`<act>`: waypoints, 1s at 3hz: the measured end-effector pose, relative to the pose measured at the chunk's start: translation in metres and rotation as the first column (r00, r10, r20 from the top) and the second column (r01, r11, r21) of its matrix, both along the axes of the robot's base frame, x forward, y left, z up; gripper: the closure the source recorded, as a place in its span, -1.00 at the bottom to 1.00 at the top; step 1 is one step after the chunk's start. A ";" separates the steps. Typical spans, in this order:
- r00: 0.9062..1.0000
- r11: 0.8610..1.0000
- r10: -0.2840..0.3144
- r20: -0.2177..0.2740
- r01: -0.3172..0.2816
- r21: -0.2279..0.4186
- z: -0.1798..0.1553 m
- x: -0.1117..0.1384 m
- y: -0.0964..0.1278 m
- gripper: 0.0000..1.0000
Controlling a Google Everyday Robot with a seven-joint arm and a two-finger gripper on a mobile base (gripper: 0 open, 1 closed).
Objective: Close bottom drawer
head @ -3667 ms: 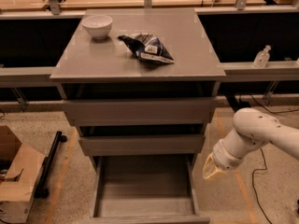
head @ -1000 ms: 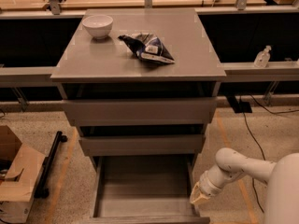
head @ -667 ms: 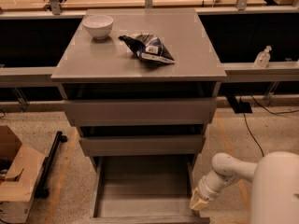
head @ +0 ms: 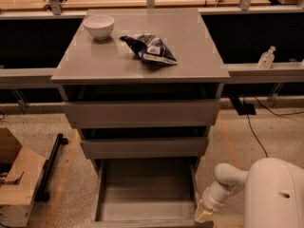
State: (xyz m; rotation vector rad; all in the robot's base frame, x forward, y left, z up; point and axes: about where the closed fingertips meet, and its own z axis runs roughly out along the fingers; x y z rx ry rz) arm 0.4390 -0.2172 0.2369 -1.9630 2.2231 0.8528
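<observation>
The bottom drawer [head: 145,194] of the grey cabinet is pulled far out; its shallow grey box is empty and its front panel lies along the bottom edge of the view. The middle drawer front [head: 144,147] and the top drawer front [head: 141,113] above it stand slightly out. My gripper [head: 203,213] is low at the drawer's front right corner, beside its right wall, at the end of my white arm [head: 228,178].
A white bowl [head: 99,26] and a dark snack bag [head: 149,49] lie on the cabinet top [head: 95,61]. A cardboard box [head: 16,179] and a black bar [head: 51,164] are on the floor at the left. A small bottle [head: 266,57] stands on the right ledge; cables run across the floor there.
My arm has swung down from beside the cabinet's right side to the drawer's front right corner, and more of its white body fills the lower right. The drawer stays out.
</observation>
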 end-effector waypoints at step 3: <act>0.996 0.999 -0.043 -0.077 0.043 0.005 -0.020 -0.043 -0.006 1.00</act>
